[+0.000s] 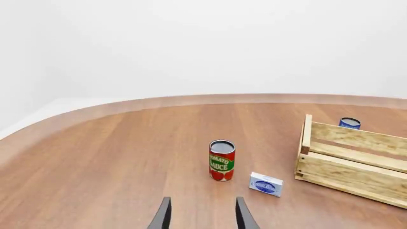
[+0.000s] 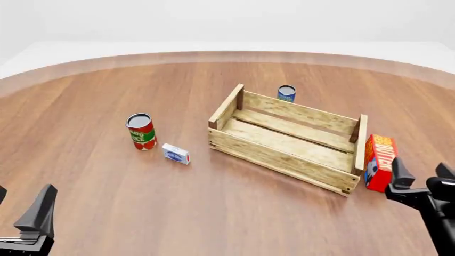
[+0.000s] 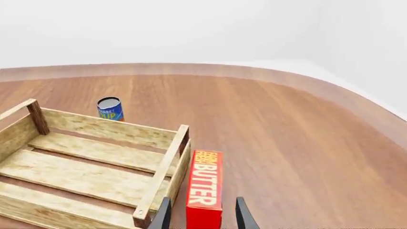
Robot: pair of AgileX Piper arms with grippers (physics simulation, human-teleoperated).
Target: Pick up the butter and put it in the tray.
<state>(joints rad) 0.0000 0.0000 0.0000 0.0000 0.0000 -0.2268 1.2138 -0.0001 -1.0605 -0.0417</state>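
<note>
The butter [image 2: 379, 162] is a red carton with white lettering, standing on the table just outside the tray's right end board. The tray [image 2: 274, 154] is a light wooden slatted crate in the middle of the table, with nothing in it. My right gripper [image 2: 423, 176] hovers open just to the near right of the carton. In the right wrist view the butter [image 3: 205, 193] lines up with the gap of the right gripper [image 3: 203, 217], beside the tray [image 3: 83, 176]; I cannot tell whether they touch. Far off at the near left, my left gripper [image 2: 21, 205] is open and holds nothing.
A red tomato sauce can [image 2: 140, 131] and a small white-and-blue box [image 2: 176, 153] stand left of the tray. A blue can [image 2: 286, 93] stands behind it. The left wrist view shows the can [image 1: 222, 160], the box [image 1: 266, 184] and the tray's end [image 1: 350, 171].
</note>
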